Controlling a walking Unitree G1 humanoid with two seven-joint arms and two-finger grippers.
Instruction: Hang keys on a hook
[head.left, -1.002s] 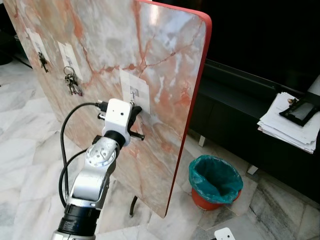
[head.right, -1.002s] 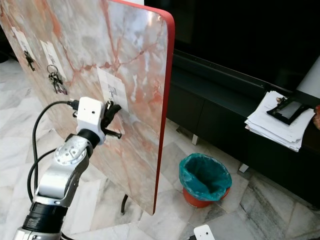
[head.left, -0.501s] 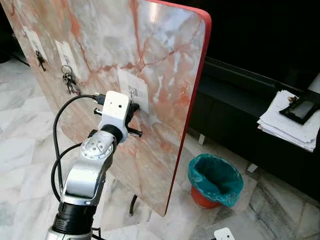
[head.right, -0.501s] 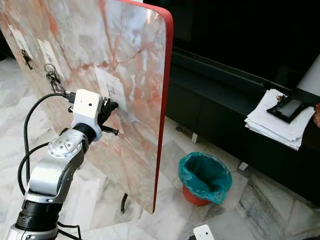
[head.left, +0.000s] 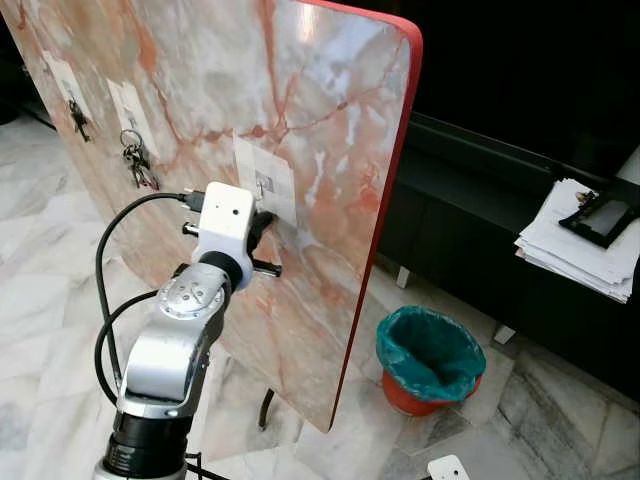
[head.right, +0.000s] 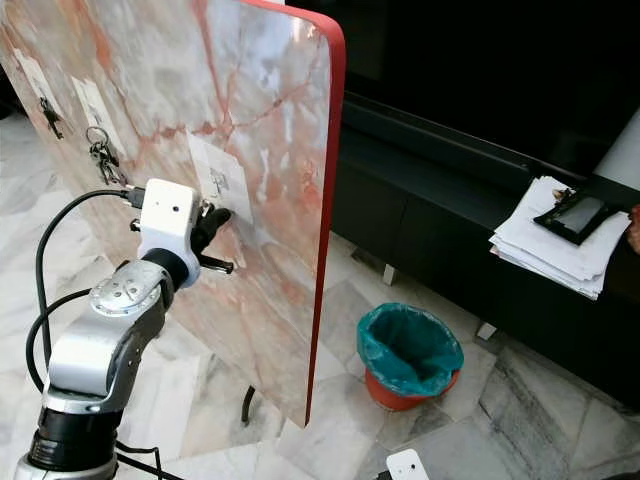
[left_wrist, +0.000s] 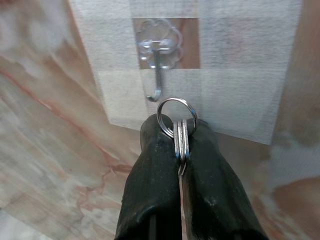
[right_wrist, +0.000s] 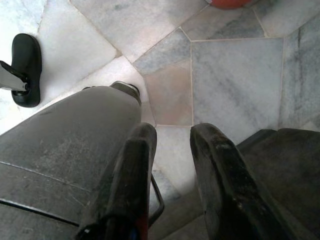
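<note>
Keys' split ring (left_wrist: 176, 114) sits pinched in the clenched left gripper (left_wrist: 178, 150) just below the adhesive hook (left_wrist: 157, 67) on the marble board (head.left: 300, 100), not yet hung.

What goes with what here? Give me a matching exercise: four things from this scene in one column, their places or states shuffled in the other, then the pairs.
Things
1. key ring
2. metal hook
3. bin with the teal liner
4. stack of papers

Places or states
A. on the floor, beside the marble board
B. on the dark cabinet
C. pinched in the left tool
D. stuck to the marble board, nothing on it

Pairs: 1-C, 2-D, 3-A, 4-B
</note>
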